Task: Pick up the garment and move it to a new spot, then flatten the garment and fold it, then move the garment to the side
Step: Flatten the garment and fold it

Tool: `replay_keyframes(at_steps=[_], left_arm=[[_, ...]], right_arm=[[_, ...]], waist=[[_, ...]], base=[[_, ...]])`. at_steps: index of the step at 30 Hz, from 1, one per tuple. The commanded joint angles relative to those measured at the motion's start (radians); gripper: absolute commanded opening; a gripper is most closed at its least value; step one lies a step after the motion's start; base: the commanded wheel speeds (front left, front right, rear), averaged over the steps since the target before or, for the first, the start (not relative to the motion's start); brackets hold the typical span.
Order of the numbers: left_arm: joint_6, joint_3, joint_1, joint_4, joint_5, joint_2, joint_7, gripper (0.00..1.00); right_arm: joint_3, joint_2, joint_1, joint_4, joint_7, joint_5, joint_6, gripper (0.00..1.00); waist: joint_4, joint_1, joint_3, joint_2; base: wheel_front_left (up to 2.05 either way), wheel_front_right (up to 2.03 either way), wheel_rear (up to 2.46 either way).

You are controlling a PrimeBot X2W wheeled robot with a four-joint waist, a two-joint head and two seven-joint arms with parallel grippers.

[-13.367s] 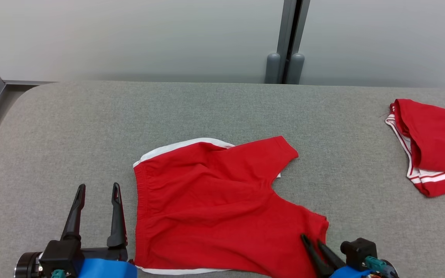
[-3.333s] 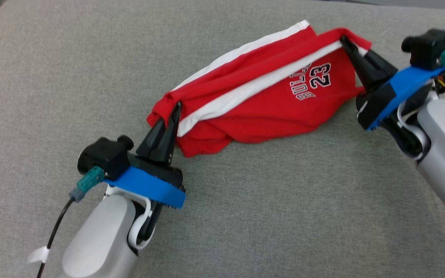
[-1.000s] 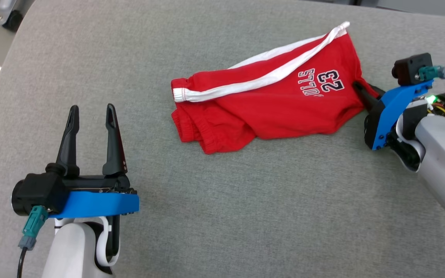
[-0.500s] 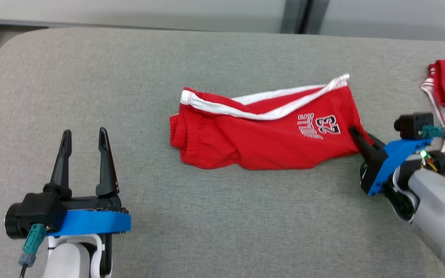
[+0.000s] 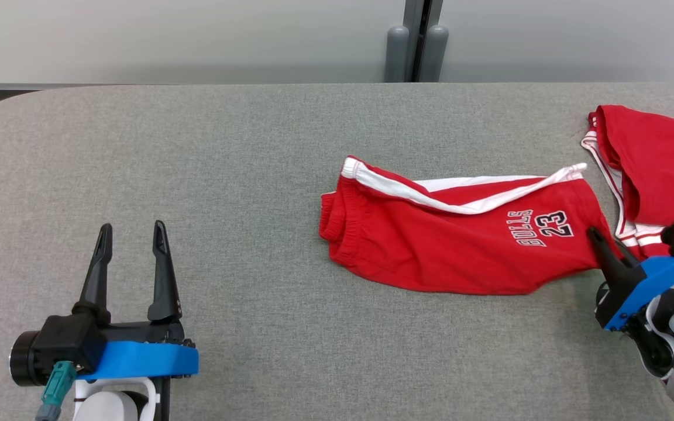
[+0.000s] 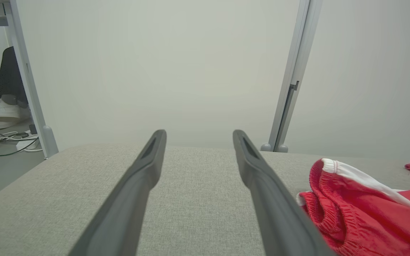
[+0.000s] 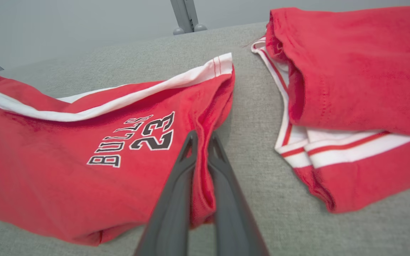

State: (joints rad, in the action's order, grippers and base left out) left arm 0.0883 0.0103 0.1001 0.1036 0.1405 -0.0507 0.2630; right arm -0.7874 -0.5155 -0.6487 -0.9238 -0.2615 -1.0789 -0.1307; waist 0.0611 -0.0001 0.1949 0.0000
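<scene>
Where the table runs nearest to you, the left end effector sits low on the left. Its two dark fingers are spread wide with nothing between them, well apart from the garment. Your left wrist view shows the same open left end effector pointing across bare grey cloth.

On the near right, the right end effector is clamped on the garment. In your right wrist view its fingers pinch a fold of red cloth at the leg end.

The garment is a pair of red shorts with a white side stripe and a "BULLS 23" print. It is folded lengthwise and lies right of centre on the table, with its waistband end to the left. You cannot tell whether the gripped corner is lifted off the surface.

Further right and back lies a second red garment with white and red trim. It sits just beside the shorts, with a strip of grey table between them.

Beyond the far edge stands a pale wall with a grey post.
</scene>
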Motion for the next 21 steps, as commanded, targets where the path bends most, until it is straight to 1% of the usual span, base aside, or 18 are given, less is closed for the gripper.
replay_keyframes(at_steps=[1, 7, 12, 17, 21], left_arm=[[-0.003, -0.004, -0.006, -0.003, -0.005, 0.000, 0.002, 1.00], [-0.001, -0.008, -0.014, 0.000, -0.006, 0.001, 0.002, 1.00], [-0.001, -0.009, -0.014, 0.008, -0.004, 0.001, 0.002, 1.00], [0.002, -0.014, -0.020, 0.017, 0.002, 0.001, 0.002, 1.00], [0.000, -0.020, -0.027, 0.022, 0.007, 0.000, 0.002, 1.00]], right_arm=[[0.011, -0.006, 0.018, 0.002, -0.004, 0.012, 0.000, 0.00], [0.086, 0.019, 0.054, 0.000, -0.004, 0.063, 0.000, 0.00], [0.139, 0.043, 0.041, 0.022, -0.004, 0.112, 0.000, 0.00], [0.191, 0.075, 0.026, 0.076, -0.004, 0.164, 0.000, 0.00], [0.207, 0.102, 0.014, 0.139, -0.004, 0.221, 0.000, 0.00]], waist=[[0.001, 0.0001, -0.001, 0.0000], [0.001, 0.0001, -0.004, 0.0000], [0.002, 0.0001, -0.007, 0.0000], [0.004, 0.0001, -0.019, 0.0000], [0.009, 0.0001, -0.033, 0.0000]], base=[[0.00, 0.00, 0.00], [0.00, 0.00, 0.00], [0.00, 0.00, 0.00], [0.00, 0.00, 0.00], [0.00, 0.00, 0.00]])
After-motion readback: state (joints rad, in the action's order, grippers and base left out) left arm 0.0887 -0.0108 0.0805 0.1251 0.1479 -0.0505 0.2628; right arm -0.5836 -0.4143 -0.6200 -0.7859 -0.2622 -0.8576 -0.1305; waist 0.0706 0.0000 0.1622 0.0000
